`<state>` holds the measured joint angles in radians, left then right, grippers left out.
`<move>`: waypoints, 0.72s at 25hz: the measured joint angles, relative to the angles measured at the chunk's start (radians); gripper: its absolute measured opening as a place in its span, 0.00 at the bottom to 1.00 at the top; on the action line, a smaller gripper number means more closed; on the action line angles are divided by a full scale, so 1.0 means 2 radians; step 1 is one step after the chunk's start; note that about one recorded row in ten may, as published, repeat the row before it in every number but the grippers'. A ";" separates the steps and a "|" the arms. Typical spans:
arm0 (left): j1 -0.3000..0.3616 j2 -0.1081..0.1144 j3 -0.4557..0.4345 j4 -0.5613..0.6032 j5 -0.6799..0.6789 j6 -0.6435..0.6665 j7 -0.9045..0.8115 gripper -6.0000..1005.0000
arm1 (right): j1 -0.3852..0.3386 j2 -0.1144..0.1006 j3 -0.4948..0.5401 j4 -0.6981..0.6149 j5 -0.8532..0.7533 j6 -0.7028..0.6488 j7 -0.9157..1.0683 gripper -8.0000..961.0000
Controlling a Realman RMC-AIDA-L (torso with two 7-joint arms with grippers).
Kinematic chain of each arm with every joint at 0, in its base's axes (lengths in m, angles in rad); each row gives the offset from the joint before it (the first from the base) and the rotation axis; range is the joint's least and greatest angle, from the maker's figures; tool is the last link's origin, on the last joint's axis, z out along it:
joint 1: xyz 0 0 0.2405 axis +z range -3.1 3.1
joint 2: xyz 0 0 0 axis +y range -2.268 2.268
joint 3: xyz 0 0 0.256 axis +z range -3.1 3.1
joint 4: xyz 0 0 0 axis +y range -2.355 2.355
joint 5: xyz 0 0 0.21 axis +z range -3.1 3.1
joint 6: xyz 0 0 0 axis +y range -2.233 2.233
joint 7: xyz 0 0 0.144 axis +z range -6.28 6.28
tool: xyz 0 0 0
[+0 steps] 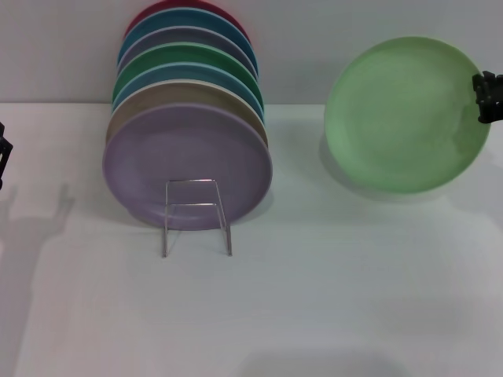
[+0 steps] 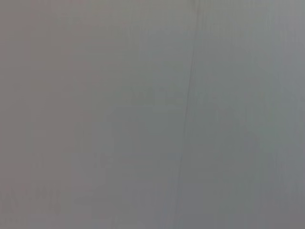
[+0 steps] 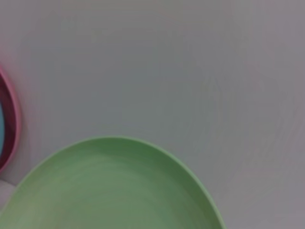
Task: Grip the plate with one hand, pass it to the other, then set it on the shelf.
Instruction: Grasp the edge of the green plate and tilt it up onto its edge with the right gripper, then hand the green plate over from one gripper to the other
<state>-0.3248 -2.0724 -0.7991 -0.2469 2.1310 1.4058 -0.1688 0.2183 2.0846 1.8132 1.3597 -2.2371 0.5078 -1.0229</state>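
The round pale mint-green matte plate (image 1: 406, 114) hangs tilted at upper right of the head view, the right gripper (image 1: 487, 96) pinching its rim edge with its fingers. A rim-only hold could let it swing or slip before reaching the left gripper (image 1: 4, 153), fingers open, or the thin silvery wire shelf (image 1: 196, 216).

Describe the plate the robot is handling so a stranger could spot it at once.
Look right of the rack stacked with coloured plates. There the mint plate hangs tilted above the table, with the right gripper at its right rim. It alone is outside the rack, and paler than the emerald plate stacked there.
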 joint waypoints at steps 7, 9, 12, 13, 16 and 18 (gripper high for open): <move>0.001 0.001 0.000 0.000 0.001 0.002 0.000 0.77 | -0.012 0.000 -0.026 -0.055 0.183 -0.085 -0.156 0.03; 0.002 0.001 0.000 0.000 0.001 0.003 0.000 0.77 | -0.016 0.000 -0.030 -0.065 0.242 -0.093 -0.206 0.03; 0.003 0.001 0.000 0.001 0.001 0.003 0.000 0.77 | -0.019 0.000 -0.034 -0.079 0.308 -0.099 -0.258 0.03; 0.003 0.001 0.000 0.001 0.001 0.003 0.000 0.77 | -0.019 0.000 -0.035 -0.082 0.323 -0.100 -0.270 0.03; 0.003 0.002 0.000 0.003 0.001 0.003 0.000 0.77 | -0.021 0.000 -0.036 -0.091 0.377 -0.099 -0.327 0.03; 0.003 0.002 0.000 0.003 0.001 0.003 0.000 0.77 | -0.022 -0.001 -0.036 -0.093 0.405 -0.095 -0.360 0.03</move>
<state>-0.3195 -2.0691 -0.7991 -0.2411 2.1322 1.4117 -0.1688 0.1741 2.0835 1.7406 1.1739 -1.4280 0.3173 -1.7434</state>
